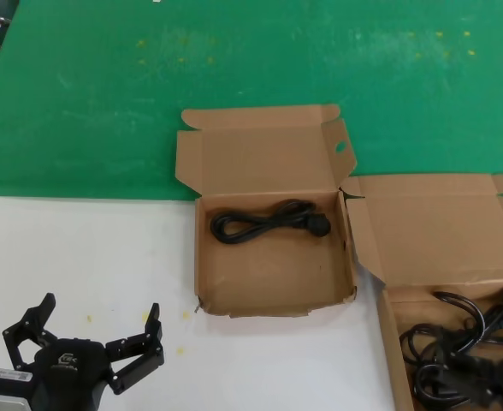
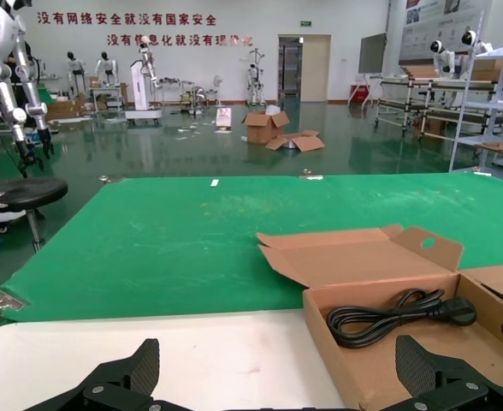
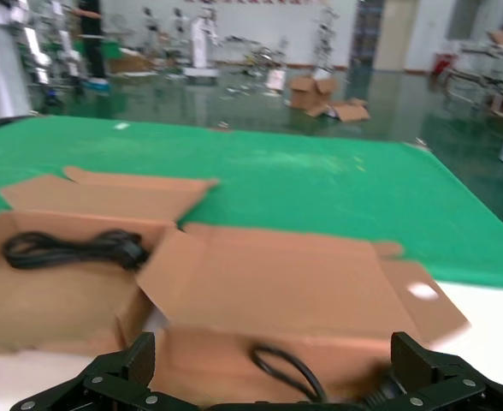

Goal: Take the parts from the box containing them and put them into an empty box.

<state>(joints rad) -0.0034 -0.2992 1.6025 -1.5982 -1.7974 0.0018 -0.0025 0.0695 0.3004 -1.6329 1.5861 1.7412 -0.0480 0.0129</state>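
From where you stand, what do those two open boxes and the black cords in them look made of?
Both boxes look like plain matte brown cardboard, with folded flaps and one ragged edge. The cords seem rubber or soft plastic: black, slightly glossy, loosely looped.

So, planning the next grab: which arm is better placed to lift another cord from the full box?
The right gripper, probably: it hangs open over the source box, with cords below. The left gripper sits open over the white table, to the left of the box with one cord.
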